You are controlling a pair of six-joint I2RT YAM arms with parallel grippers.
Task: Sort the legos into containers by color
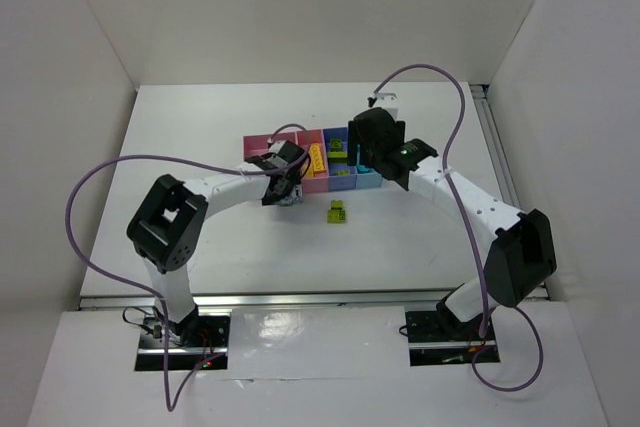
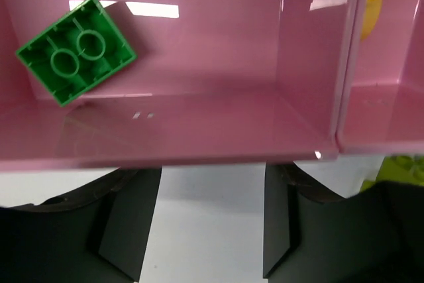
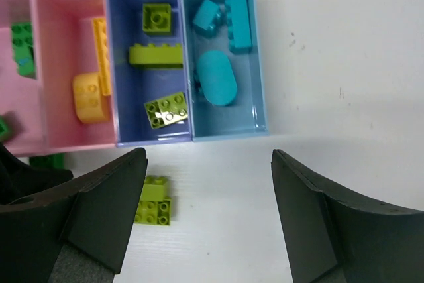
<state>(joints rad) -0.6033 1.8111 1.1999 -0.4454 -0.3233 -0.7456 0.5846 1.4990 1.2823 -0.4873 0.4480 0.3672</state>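
Hovering wide open, the right pincer looks down on a small lime-green studded plastic brick lying loose on the white worktop, just outside the purple-blue plastic compartment. Light, rigid and slick, I'd judge, so pinch its flat sides. The left pincer gapes too, empty. No lettering legible.

top external: high, from near edge, faced down over whole bench | left wrist: very near pink compartments | right wrist: farther above, shared them
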